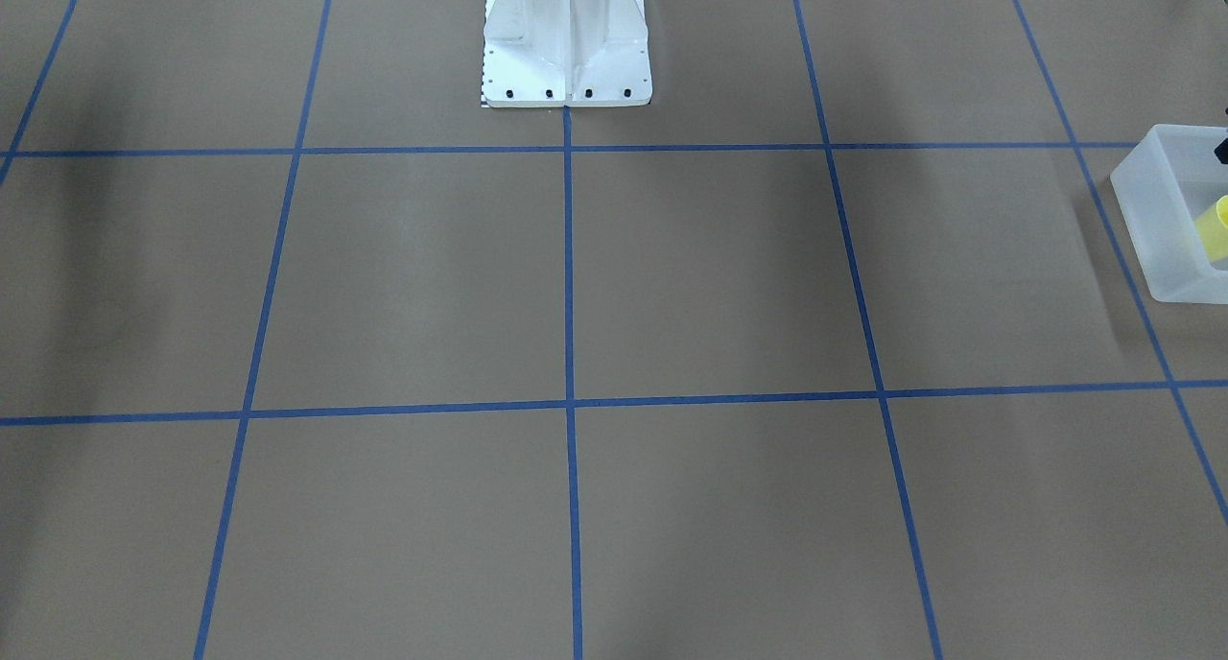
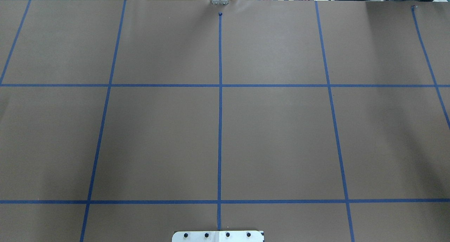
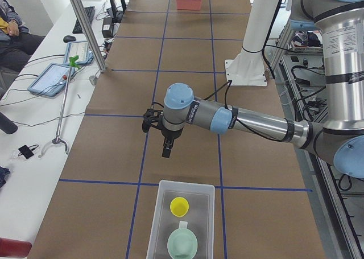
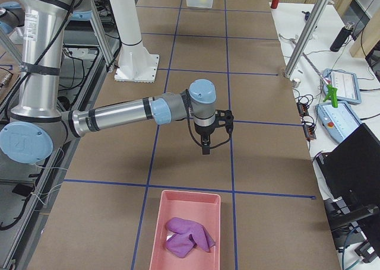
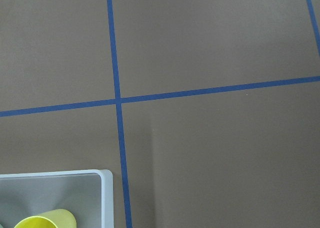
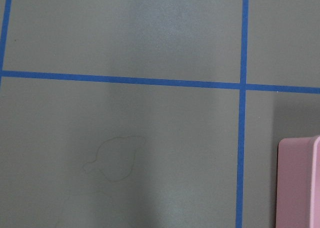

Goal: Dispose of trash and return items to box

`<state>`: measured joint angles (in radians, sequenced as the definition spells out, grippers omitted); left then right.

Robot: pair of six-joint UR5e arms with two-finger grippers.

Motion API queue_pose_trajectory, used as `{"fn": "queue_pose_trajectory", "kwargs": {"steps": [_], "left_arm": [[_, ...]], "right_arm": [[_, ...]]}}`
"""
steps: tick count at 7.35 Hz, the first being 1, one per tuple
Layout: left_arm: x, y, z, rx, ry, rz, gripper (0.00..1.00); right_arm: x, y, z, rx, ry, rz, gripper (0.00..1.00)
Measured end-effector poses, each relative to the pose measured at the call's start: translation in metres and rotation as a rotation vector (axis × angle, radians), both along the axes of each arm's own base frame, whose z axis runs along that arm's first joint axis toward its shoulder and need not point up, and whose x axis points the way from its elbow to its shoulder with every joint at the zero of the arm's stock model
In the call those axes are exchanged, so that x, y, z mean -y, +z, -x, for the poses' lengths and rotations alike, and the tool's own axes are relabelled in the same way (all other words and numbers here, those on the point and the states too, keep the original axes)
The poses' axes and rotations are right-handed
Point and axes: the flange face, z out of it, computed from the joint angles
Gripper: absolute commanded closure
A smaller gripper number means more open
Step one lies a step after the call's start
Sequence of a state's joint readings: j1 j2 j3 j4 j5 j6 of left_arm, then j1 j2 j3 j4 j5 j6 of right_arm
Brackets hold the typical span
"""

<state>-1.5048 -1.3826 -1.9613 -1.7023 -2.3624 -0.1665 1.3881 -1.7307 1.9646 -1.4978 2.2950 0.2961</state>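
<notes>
The translucent white box (image 3: 181, 219) stands at the table's left end. In it lie a yellow cup (image 3: 180, 205) and a pale green item (image 3: 182, 243). The box (image 1: 1166, 209) and cup (image 1: 1214, 228) also show at the front view's right edge, and a box corner (image 5: 104, 188) with the cup (image 5: 47, 220) shows in the left wrist view. My left gripper (image 3: 166, 151) hangs above the table just past the box's end, fingers down. My right gripper (image 4: 205, 146) hangs above the table short of a pink bin (image 4: 190, 228). I cannot tell whether either gripper is open or shut.
The pink bin holds a crumpled purple cloth (image 4: 187, 237); its corner (image 6: 300, 183) shows in the right wrist view. The robot's white base (image 1: 566, 41) stands mid-table. Brown paper with blue tape lines covers the table. A person sits beyond the far side (image 3: 11, 28).
</notes>
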Motion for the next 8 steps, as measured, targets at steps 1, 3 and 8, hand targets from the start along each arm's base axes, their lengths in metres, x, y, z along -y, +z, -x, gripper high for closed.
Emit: {"fn": "queue_pose_trajectory", "kwargs": {"steps": [1,3,8], "left_arm": [[0.000,0.004,0.000,-0.001,0.002,0.005,0.02],[0.000,0.007,0.000,-0.002,0.004,0.011,0.02],[-0.003,0.012,-0.001,-0.003,0.005,0.021,0.02]], "right_arm": [[-0.002,0.001,0.000,0.002,0.000,0.003,0.00],[-0.008,0.006,-0.002,0.004,-0.001,0.000,0.00],[-0.024,0.011,-0.004,0.012,-0.001,-0.018,0.00]]}}
